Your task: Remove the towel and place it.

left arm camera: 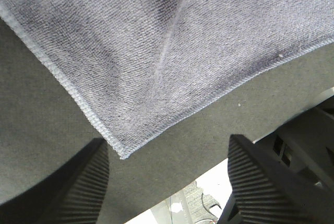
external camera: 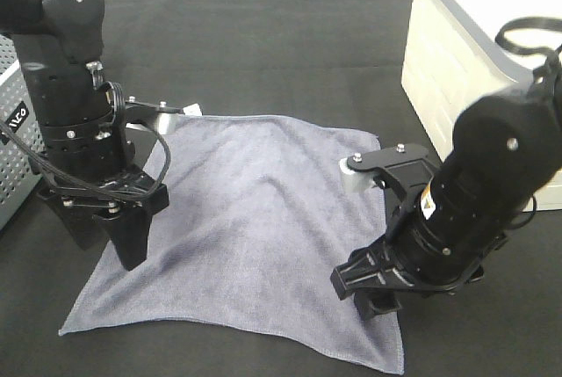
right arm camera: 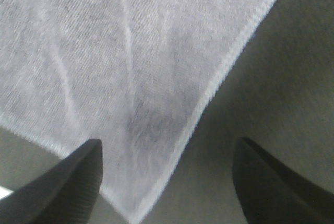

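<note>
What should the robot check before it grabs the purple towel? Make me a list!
1. Towel lies flat on the table: ok.
2. Left gripper open: ok.
3. Right gripper open: ok.
4. Towel corner lined up between the left gripper's fingers: ok.
5. Towel corner between the right gripper's fingers: ok.
6. Fingers low enough to pinch cloth: not yet.

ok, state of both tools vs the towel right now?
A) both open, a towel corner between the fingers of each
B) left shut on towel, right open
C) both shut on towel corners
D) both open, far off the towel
A: in each wrist view the left tool and right tool stand open, with a corner of the towel lying flat between the fingers, ungripped.
</note>
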`<action>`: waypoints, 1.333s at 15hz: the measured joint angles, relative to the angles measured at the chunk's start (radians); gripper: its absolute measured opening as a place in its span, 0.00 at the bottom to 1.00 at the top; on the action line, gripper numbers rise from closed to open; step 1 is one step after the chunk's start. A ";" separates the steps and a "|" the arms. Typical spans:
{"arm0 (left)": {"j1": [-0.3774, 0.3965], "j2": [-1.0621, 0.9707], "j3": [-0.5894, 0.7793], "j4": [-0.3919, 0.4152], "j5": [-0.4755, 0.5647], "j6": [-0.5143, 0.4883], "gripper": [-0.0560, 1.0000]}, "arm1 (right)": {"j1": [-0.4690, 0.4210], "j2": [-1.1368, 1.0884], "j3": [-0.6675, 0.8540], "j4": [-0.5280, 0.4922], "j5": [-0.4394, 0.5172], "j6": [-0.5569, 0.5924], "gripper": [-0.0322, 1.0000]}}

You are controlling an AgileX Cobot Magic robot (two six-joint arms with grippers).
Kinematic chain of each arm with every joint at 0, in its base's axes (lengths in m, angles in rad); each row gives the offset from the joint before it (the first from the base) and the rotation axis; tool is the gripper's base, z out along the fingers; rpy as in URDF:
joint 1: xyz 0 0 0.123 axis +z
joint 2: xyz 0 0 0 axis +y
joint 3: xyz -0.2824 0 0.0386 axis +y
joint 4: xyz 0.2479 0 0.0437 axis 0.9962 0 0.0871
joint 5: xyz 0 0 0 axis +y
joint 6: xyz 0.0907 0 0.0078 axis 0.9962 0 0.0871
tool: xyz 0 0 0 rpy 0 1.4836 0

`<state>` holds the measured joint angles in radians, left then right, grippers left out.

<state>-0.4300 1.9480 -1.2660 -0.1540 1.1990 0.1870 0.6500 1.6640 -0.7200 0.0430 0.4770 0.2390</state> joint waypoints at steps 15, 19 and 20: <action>0.125 -0.490 0.000 0.112 0.013 -0.252 0.73 | -0.130 -0.334 -0.552 -0.133 0.731 0.071 0.69; 0.309 -0.598 0.000 0.168 0.014 -0.240 0.73 | -0.394 -0.389 -0.560 -0.138 0.735 -0.035 0.69; 0.351 -0.619 0.005 0.172 0.014 -0.240 0.73 | -0.417 -0.401 -0.560 -0.137 0.736 -0.061 0.69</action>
<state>-0.0790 1.3290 -1.2610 0.0180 1.2130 -0.0530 0.2330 1.2630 -1.2800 -0.0940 1.2130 0.1780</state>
